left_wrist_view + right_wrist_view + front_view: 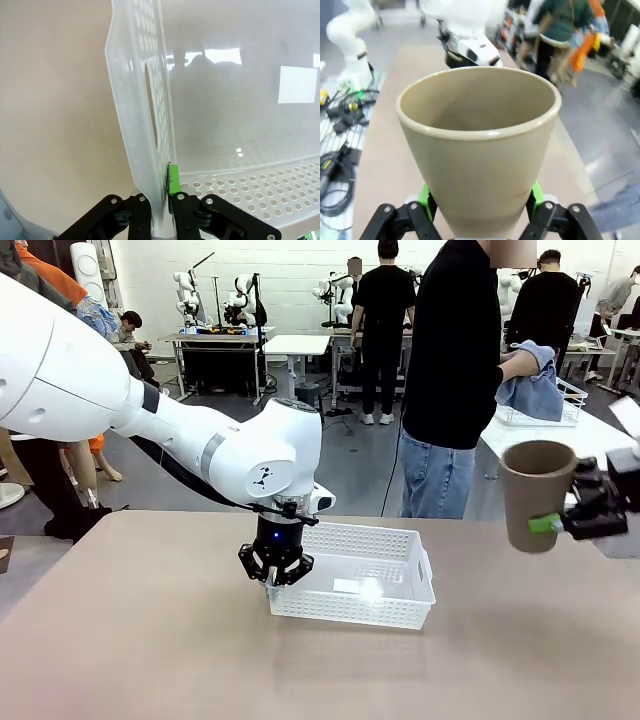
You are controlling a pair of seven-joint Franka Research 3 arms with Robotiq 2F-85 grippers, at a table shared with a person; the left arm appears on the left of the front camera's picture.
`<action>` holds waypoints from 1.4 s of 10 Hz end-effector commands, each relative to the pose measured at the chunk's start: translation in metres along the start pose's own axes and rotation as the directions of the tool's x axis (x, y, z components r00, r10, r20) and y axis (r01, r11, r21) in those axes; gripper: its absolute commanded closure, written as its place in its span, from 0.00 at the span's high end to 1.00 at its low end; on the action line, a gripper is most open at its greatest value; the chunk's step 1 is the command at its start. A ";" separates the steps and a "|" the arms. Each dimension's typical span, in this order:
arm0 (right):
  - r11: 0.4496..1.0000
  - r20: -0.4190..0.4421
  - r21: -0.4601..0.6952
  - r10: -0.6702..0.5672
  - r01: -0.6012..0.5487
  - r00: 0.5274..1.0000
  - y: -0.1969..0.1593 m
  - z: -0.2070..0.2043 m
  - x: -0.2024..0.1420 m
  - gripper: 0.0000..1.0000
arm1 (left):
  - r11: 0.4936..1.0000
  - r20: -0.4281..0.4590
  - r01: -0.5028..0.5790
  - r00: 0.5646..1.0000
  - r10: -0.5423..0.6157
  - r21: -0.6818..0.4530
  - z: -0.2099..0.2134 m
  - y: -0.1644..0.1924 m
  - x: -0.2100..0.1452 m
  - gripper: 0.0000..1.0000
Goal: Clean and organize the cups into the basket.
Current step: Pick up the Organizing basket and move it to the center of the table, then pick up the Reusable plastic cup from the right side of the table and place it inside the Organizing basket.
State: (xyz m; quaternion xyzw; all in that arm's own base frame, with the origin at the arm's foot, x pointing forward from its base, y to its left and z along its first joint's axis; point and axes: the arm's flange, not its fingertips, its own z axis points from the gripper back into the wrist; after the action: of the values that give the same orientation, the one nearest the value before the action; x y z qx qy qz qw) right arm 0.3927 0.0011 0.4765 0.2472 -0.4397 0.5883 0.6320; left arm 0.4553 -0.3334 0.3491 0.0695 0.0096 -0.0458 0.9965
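Quick handling notes from my side. My right gripper (552, 524) is clamped around the lower part of a tan cup (537, 495), holding it upright in the air well out at 3 o'clock from the basket (400, 540). The cup looks stiff and fairly light, with a matte skin, so my green pads should bite fine. It flares toward the mouth, so I think a low hold like this is safer, since a slip downward would only wedge it tighter. I'd guess it breaks if dropped, so no flinging.

My left gripper (277, 575) is pinched shut on the basket's 9 o'clock end wall, just beside the handle cut-out. That wall is thin perforated plastic, so I'd expect it to bend if I yank on it. The basket itself looks light enough to skate across the tabletop (150, 640), which makes pinning it handy.

The basket floor is bare apart from a pale patch, so nothing inside is in the way. The cup's path runs over open tabletop. At 1 o'clock behind the basket, a person is holding a blue cloth (535, 380). My own left wrist over the 9 o'clock end is the thing to dodge.
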 end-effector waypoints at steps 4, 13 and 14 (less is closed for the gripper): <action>0.986 -0.742 -0.152 -0.163 0.073 0.651 -0.009 -0.102 0.101 0.83 | 1.000 -0.009 0.010 1.000 -0.009 0.010 -0.006 -0.002 -0.003 0.00; 0.942 -0.820 0.332 0.265 0.044 0.507 0.014 -0.232 0.092 0.83 | 1.000 -0.009 0.010 1.000 -0.009 0.010 -0.006 -0.002 -0.003 0.00; 0.937 -0.799 0.347 0.283 0.024 0.531 0.009 -0.244 0.089 0.83 | 1.000 -0.009 0.010 1.000 -0.009 0.010 -0.006 -0.002 -0.003 0.00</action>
State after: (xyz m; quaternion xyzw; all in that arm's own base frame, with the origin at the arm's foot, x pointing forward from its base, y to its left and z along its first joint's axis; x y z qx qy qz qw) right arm 0.4307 0.2499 0.4326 -0.0193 0.0056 0.7329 0.6800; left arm 0.4553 -0.3335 0.3491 0.0694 0.0095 -0.0459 0.9965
